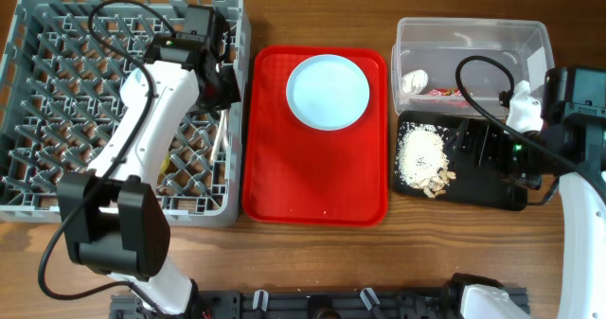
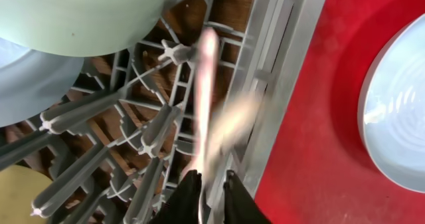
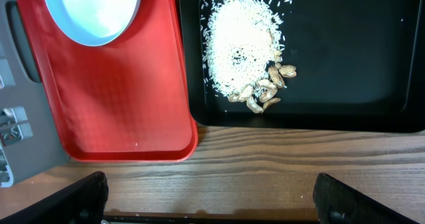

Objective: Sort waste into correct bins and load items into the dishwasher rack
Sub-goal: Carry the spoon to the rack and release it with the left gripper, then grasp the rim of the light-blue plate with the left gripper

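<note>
Dishwasher rack: grey, pegged, at the left of the wooden table. Holds one pale teal bowl, a second, bluer bowl and a yellow cup, all at the left of the left wrist view

Left gripper: hangs over the rack's right side, fingers almost together, only a slim gap. Blurred white utensil, spoon or fork not discernible, among the pegs just inside the rack's right wall, its near end reaching that gap; gripped or not, cannot tell

Red serving tray: sits between rack and bins. Bears the round pale blue plate at its far end

Clear tub: far right. Holds the white scrap and red wrapper, side by side at its left end

Black tray: just in front of the tub. Holds the food scraps, a pale grainy heap with tan pieces at its edge, towards the left end

Right gripper: hangs above the black tray, fingers spread wide, nothing between them
</note>
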Tool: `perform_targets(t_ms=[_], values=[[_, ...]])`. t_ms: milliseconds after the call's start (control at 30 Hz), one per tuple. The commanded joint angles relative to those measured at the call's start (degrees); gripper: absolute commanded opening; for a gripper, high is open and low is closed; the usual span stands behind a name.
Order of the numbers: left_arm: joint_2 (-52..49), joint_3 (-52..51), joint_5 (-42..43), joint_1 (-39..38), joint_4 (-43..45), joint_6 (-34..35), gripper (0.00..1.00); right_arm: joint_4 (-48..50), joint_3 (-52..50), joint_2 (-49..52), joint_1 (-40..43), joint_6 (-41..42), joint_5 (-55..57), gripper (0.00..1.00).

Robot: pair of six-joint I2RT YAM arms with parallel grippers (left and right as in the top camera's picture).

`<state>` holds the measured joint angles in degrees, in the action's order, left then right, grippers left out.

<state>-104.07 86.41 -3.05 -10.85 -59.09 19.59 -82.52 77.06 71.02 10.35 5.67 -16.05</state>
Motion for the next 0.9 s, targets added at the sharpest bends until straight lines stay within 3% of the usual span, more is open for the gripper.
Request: perform_targets(t_ms=[0, 333, 400, 533, 667, 867], values=[[-0.3, -0.2, 0.5, 0.2, -0.1, 0.4, 0.38, -0.1, 0.2, -0.1, 0.1, -1.2, 0.0, 1.0], [4.3, -0.2, 4.0, -1.0, -0.8, -0.5, 0.42, -0.1, 0.2, -0.1, 0.1, -1.2, 0.0, 1.0], [7.2, -0.2, 8.3, -3.5, 1.5, -3.9, 0.44, -0.1, 0.2, -0.1, 0.1, -1.2, 0.0, 1.0], [9.2, -0.2, 8.5, -12.0, 10.3, -7.7, 0.54, 0.0, 0.2, -0.1, 0.1, -1.2, 0.0, 1.0], [4.4, -0.2, 8.1, -20.7, 19.2, -11.3, 0.65, -0.1, 0.2, -0.1, 0.1, -1.1, 0.0, 1.0], [-8.5, -0.2, 7.1, -27.8, 29.6, -15.8, 0.66, -0.1, 0.2, -0.1, 0.1, -1.2, 0.0, 1.0]])
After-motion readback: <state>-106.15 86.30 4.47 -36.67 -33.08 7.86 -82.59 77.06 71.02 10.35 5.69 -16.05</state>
